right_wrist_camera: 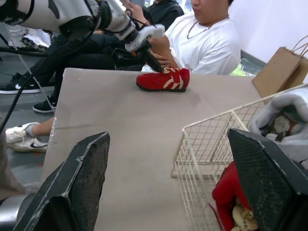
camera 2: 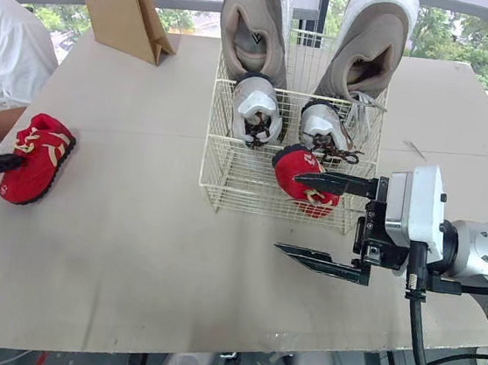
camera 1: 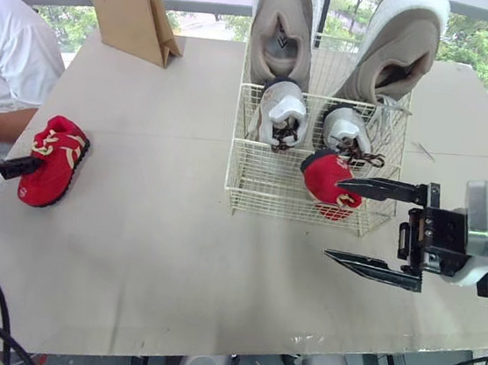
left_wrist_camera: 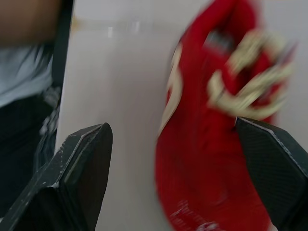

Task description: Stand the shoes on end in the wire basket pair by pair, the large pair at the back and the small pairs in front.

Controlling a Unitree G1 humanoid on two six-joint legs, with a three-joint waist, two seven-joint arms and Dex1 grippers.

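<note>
The left gripper (left_wrist_camera: 171, 130) is released, its two fingers spread wide, with the loose red shoe (camera 1: 51, 160) resting on its sole on the table (camera 1: 172, 271) between and just beyond their tips; nothing is clamped. That shoe looks small and light, with a soft upper that will likely squash and a firmer sole, and its cream laces could catch on wire. A sound hold, I judge, is across the two sides low down near the toe, by the sole's rim, so the heel can go down first. A person (camera 1: 8, 50) sits just beside this gripper. The right gripper (camera 1: 335, 218) is likewise released, jaws wide apart and empty. Its upper finger points at the front right corner of the wire basket (camera 1: 251, 197), where the second red shoe (camera 1: 324, 178) stands at its tip; whether they touch I cannot tell. Beyond that stand the two white shoes (camera 1: 280, 112), then the large grey pair (camera 1: 282, 28). At the back left of the table is a paper bag (camera 1: 131, 15).
</note>
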